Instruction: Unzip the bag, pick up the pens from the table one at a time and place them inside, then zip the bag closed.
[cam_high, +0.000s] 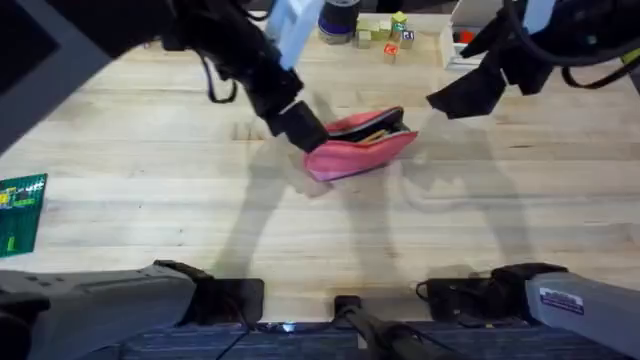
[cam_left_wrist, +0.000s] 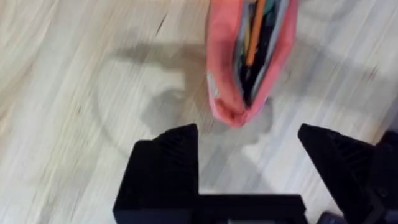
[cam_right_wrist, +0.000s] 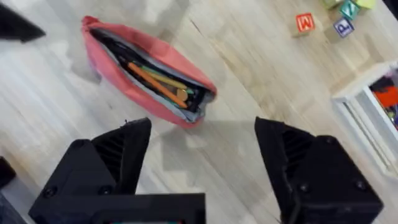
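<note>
Centrally on the table (cam_high: 150, 200), the unzipped bag (cam_high: 360, 150) lies between both released tools, left tool (cam_high: 300, 125), right tool (cam_high: 455, 100).

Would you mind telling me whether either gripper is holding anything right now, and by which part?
Nothing is held. The left gripper and right gripper are both open above the table, apart from the unzipped bag.

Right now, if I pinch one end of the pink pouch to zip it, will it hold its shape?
Probably not: the pouch looks soft and sags open. It seems light, so it may slide on the table. The orange pen inside could shift.
</note>
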